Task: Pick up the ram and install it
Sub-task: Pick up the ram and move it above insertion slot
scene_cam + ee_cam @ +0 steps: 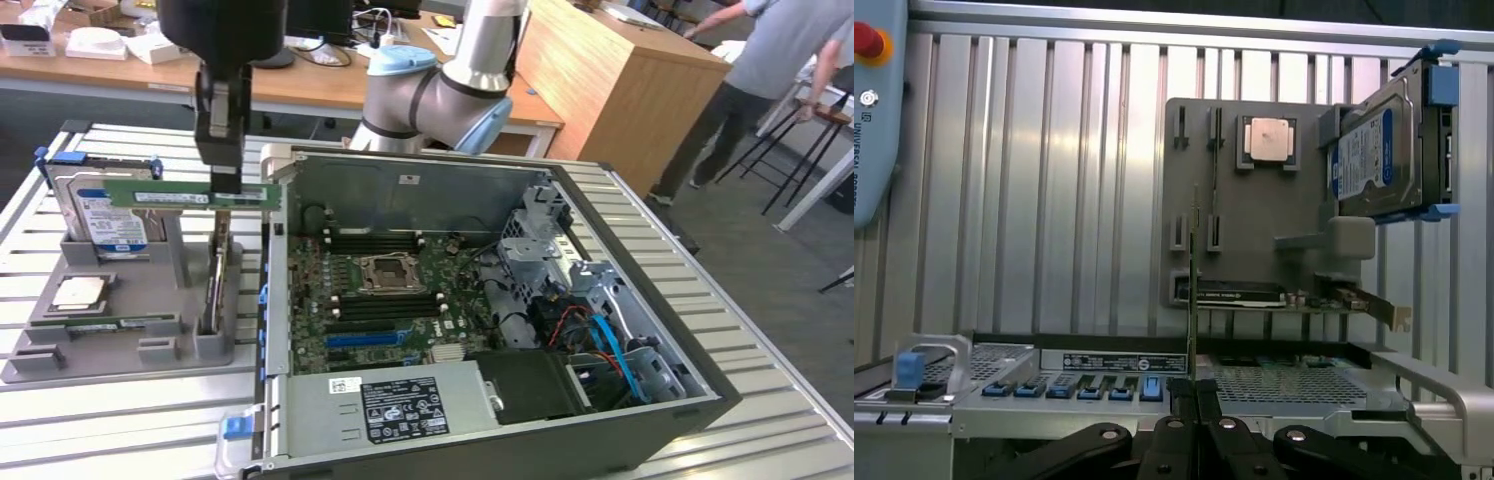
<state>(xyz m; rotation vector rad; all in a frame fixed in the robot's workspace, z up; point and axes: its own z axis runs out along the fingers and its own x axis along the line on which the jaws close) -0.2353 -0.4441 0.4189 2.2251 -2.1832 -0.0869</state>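
Pick-up looks done, install not yet. Nearest, the open computer case (534, 300) lies on the counter (107, 430) with its memory slots (387, 298) free. I'd judge seating calls for squaring the stick's edge to 1 of them. Further back, above the grey holder (94, 355), the hand (227, 190) is pressed together, pinching the ram (154, 195) level and lifted clear.

Case wall (275, 330) stands beside end effector (224, 186); motherboard (320, 292) lies uncovered.
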